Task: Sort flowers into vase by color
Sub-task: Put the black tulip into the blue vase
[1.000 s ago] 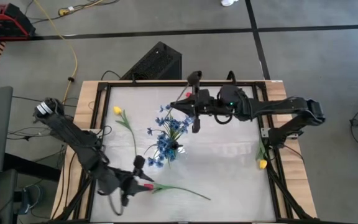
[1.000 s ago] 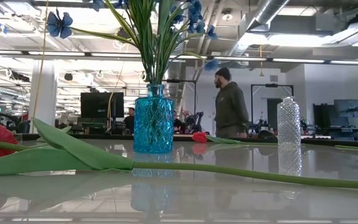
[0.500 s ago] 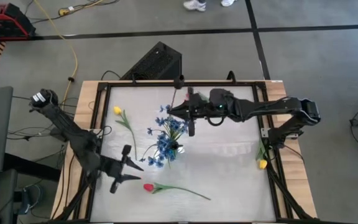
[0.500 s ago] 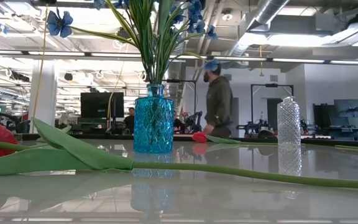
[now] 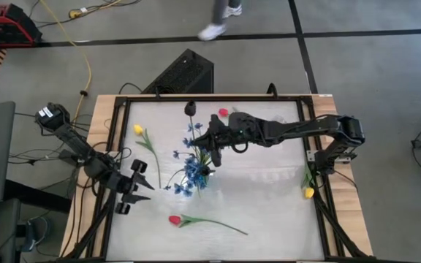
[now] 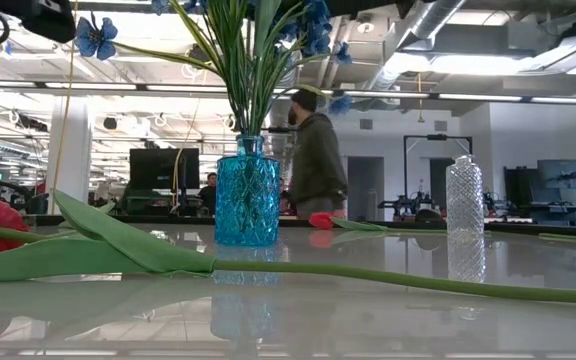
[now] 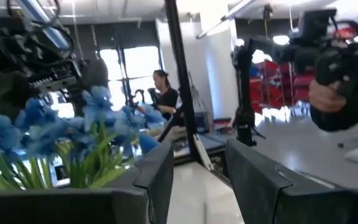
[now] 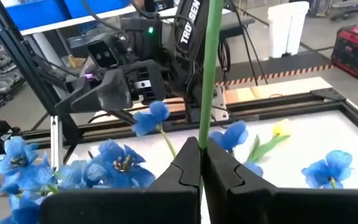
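Now the right gripper [image 8: 201, 163] is pinching a green stem [image 8: 209, 74] right above the blue vase [image 6: 247, 200].
Left gripper [image 5: 129, 189], fingers spread and empty, is hanging left of that vase; red tulip [image 5: 175, 220] is lying in front of it, yellow tulip [image 5: 138, 130] to its left.

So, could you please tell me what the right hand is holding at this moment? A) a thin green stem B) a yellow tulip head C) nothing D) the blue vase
A: in the right wrist view the right hand is pinched shut on a thin green stem, above the blue flowers.
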`<act>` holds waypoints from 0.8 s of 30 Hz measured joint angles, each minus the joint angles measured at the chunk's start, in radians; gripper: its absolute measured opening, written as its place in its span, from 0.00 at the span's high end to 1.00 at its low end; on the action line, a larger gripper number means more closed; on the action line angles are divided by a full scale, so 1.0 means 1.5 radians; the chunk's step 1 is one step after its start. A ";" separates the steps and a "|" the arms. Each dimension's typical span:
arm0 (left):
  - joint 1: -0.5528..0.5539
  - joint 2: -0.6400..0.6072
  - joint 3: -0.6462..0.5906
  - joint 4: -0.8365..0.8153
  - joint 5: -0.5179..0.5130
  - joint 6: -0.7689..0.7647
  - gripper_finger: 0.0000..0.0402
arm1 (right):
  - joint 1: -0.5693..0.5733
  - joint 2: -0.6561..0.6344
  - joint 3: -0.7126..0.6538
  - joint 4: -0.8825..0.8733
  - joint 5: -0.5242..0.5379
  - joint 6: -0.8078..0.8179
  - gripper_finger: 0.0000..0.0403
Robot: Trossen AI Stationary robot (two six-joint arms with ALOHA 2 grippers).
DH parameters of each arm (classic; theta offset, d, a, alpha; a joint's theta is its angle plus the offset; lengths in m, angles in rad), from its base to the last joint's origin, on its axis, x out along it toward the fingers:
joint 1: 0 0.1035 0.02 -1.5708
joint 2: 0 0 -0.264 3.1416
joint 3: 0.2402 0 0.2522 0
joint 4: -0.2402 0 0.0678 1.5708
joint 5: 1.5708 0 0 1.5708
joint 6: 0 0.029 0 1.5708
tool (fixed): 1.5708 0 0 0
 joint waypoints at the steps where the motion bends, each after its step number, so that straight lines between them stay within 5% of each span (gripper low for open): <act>1: 0.000 0.000 0.000 -0.006 -0.004 0.000 0.66 | 0.002 0.000 0.000 -0.004 0.000 0.000 0.93; 24: 0.001 -0.001 0.002 -0.014 -0.007 -0.026 0.66 | 0.052 0.046 0.001 -0.009 0.059 -0.008 0.93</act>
